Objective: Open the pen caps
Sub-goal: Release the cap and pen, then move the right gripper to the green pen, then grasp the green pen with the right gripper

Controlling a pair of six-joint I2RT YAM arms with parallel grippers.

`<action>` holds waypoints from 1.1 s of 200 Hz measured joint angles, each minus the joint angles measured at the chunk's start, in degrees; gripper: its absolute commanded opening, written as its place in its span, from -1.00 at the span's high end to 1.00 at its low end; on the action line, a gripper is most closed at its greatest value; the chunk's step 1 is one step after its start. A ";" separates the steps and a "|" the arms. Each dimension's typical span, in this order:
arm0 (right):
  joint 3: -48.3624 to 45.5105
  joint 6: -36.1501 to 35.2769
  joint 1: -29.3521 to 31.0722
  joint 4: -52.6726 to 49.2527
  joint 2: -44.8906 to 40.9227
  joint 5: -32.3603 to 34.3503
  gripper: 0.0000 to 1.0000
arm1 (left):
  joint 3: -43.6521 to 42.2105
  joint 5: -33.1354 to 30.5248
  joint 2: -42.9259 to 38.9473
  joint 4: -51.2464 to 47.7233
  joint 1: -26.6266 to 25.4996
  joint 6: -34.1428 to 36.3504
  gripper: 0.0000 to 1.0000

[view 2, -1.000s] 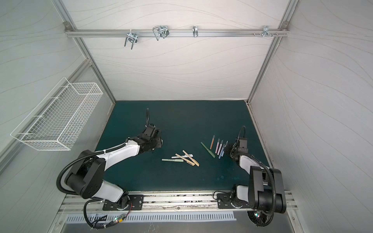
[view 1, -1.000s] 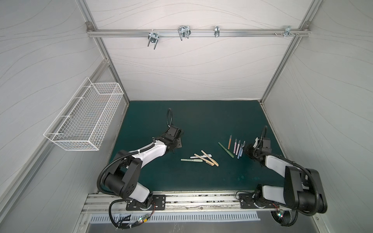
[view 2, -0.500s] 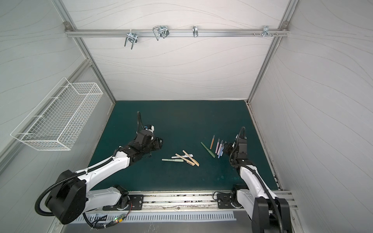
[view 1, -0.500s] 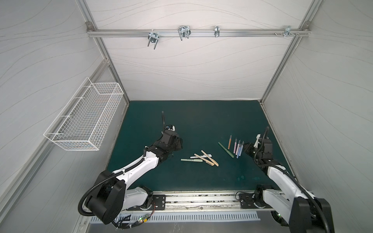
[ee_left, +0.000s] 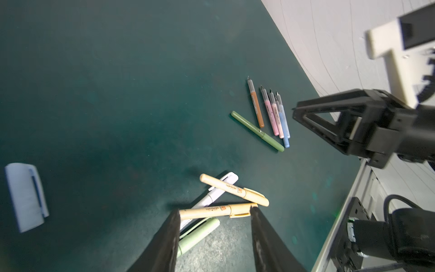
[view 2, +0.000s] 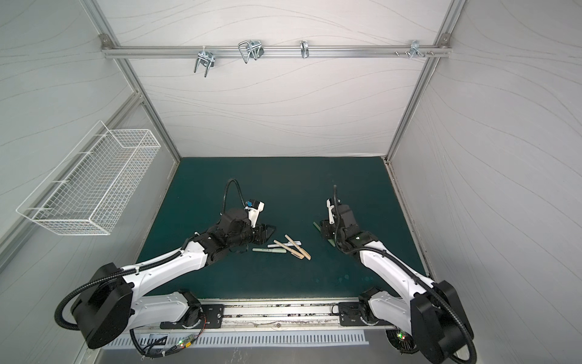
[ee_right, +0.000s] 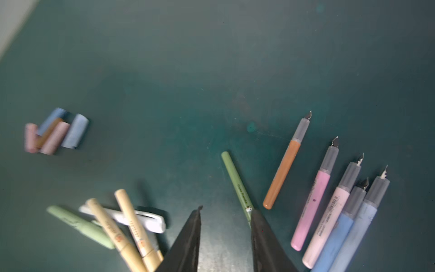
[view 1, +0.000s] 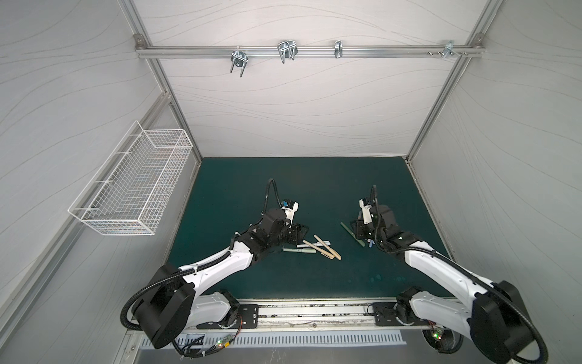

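The left gripper, jaws apart and empty, hangs over the capped tan pen on the mat, its long axis running jaw to jaw, while the right gripper, likewise open and empty, has the capped green pen lengthwise beside one fingertip.

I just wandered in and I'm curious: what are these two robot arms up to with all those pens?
An uncapping job, partway done. Five pens lie uncapped in a row, their caps piled apart on the green mat. The right hand is open beside a capped green pen; the left hand is open over a heap of four capped pens. Neither holds anything.
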 measured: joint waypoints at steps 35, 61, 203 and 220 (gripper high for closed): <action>4.24 -1.46 0.48 -4.31 6.69 0.39 0.24 | 0.00 2.12 1.42 1.05 -0.42 0.44 0.07; 6.47 -2.19 0.90 -6.56 10.82 0.31 0.23 | 0.00 2.89 2.32 1.33 -0.76 0.68 0.08; 15.80 -2.67 1.66 -11.98 25.20 0.42 0.18 | 0.66 3.93 3.08 1.53 -1.68 1.29 0.09; 16.98 -2.67 1.66 -12.52 26.77 0.50 0.19 | 0.66 4.02 3.08 1.53 -1.68 1.31 0.09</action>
